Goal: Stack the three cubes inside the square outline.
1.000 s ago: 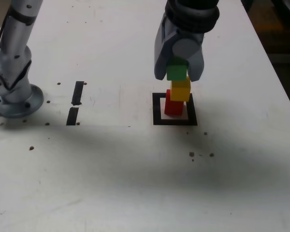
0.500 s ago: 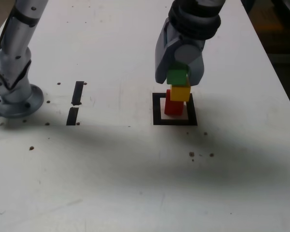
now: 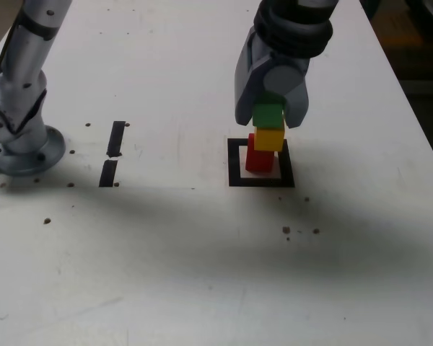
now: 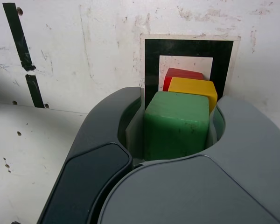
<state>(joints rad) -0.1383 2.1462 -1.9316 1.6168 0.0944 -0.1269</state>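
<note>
While the red cube (image 3: 260,157) stands inside the square outline (image 3: 235,166), the yellow cube (image 3: 269,139) rests on top of it, shifted a little towards the exterior view's right. The green cube (image 3: 268,113) is over the yellow one; whether those two touch, I cannot tell.

No cube has a long axis, being about as wide as it is tall. The green cube sits upright, one flat face turned towards the exterior camera and its top roughly level. The yellow cube also shows a flat face to that camera. In the wrist view, the edges of the yellow and red cubes run slightly askew to the sides of the black frame, and the green cube's top edges are nearly in line with it.

The gripper (image 4: 177,125) is closed on the green cube, with its two curved jaws pressed against opposite sides, parted only by the cube's width. It hangs over the stack, jaws pointing down and tipped a little, and the wrist above leans towards the exterior view's right. The arm's base (image 3: 29,150) stands on the white table (image 3: 151,267) at the exterior view's left, to the left of two black tape strips (image 3: 115,138), and a grey link rises steeply from it out of the top of the picture.
</note>
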